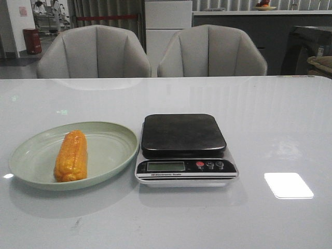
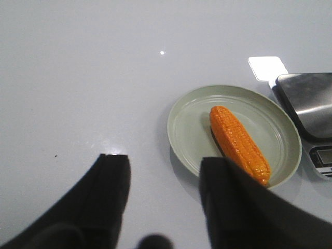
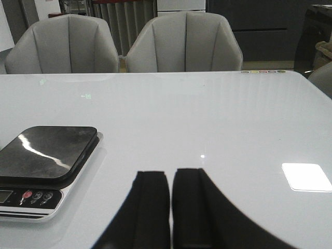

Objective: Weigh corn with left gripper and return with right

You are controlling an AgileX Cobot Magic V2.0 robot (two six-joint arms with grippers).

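Observation:
The orange-yellow corn (image 1: pixel 71 155) lies lengthwise on a pale green plate (image 1: pixel 111 150) at the table's left; it also shows in the left wrist view (image 2: pixel 236 140) on the plate (image 2: pixel 187 124). The scale (image 1: pixel 184 148) with its black platform stands just right of the plate, nothing on it. My left gripper (image 2: pixel 165 162) is open and empty, above bare table beside the plate's rim, apart from the corn. My right gripper (image 3: pixel 170 176) is partly open and empty, over the table right of the scale (image 3: pixel 44 155). Neither gripper shows in the front view.
Two grey chairs (image 1: pixel 93 52) (image 1: pixel 211 52) stand behind the table's far edge. A bright light reflection (image 1: pixel 288 185) lies on the glossy white tabletop right of the scale.

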